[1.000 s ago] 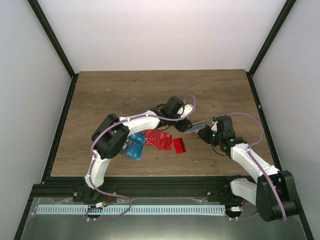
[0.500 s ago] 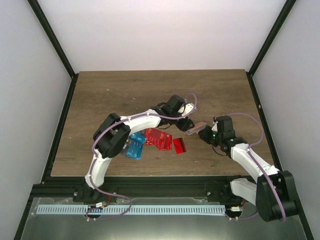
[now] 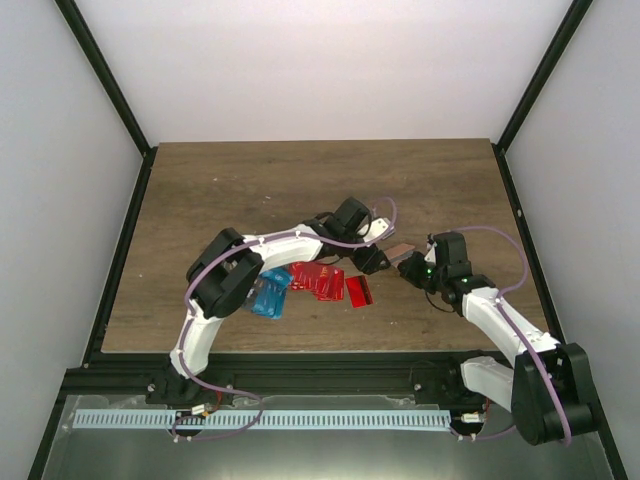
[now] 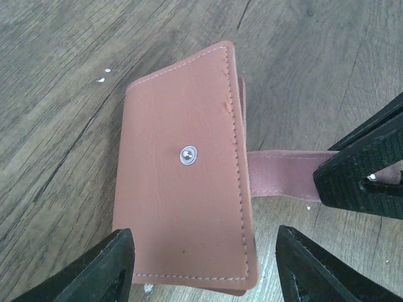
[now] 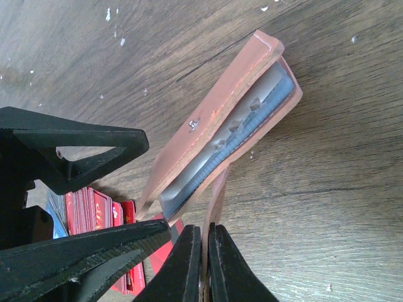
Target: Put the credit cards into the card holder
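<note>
The tan-pink card holder (image 4: 182,189) lies just above the table between both grippers, with a metal snap on its top flap. In the right wrist view the card holder (image 5: 217,119) gapes a little, and dark grey and blue cards (image 5: 220,148) sit inside it. My right gripper (image 5: 203,231) is shut on the holder's strap (image 4: 283,173). My left gripper (image 4: 203,242) is open, with one finger on each side of the holder's near edge. Loose red cards (image 3: 318,278) and blue cards (image 3: 268,295) lie left of the holder (image 3: 398,251).
A single red card (image 3: 358,291) lies apart from the pile, just below my left gripper (image 3: 372,258). My right gripper (image 3: 411,268) is close to it, so both arms crowd the table's middle right. Black frame posts line the table's sides.
A blue card that showed at the holder's mouth a second ago is now out of sight from above. The holder's flap has come down, and my left gripper has shifted slightly lower.
</note>
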You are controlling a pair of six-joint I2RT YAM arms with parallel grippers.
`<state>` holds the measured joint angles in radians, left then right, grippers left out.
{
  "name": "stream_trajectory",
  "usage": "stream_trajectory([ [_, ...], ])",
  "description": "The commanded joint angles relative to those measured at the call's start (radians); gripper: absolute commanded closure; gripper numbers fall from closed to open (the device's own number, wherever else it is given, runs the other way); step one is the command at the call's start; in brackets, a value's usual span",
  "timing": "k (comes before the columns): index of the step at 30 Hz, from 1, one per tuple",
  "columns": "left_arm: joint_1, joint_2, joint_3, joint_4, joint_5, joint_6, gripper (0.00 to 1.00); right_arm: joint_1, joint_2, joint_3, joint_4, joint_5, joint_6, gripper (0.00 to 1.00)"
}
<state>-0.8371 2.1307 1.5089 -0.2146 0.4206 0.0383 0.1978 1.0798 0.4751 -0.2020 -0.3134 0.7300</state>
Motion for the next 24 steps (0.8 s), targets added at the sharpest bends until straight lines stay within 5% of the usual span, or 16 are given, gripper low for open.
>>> stream_trajectory([
  [1, -0.011, -0.018, -0.001, 0.034, -0.028, 0.018, 0.38, -0.013, -0.017, 0.019, -0.008, 0.009, -0.015, 0.99],
  [12, -0.011, -0.007, 0.033, 0.044, -0.105, 0.003, 0.61, -0.014, -0.008, 0.023, -0.007, 0.006, -0.021, 0.99],
  [18, -0.01, 0.015, 0.063, 0.033, -0.127, -0.017, 0.94, -0.015, -0.001, 0.022, -0.009, 0.016, -0.023, 0.99],
  [24, -0.003, -0.019, 0.021, 0.056, -0.204, -0.133, 0.96, -0.039, 0.012, 0.036, -0.022, 0.06, -0.008, 0.99],
])
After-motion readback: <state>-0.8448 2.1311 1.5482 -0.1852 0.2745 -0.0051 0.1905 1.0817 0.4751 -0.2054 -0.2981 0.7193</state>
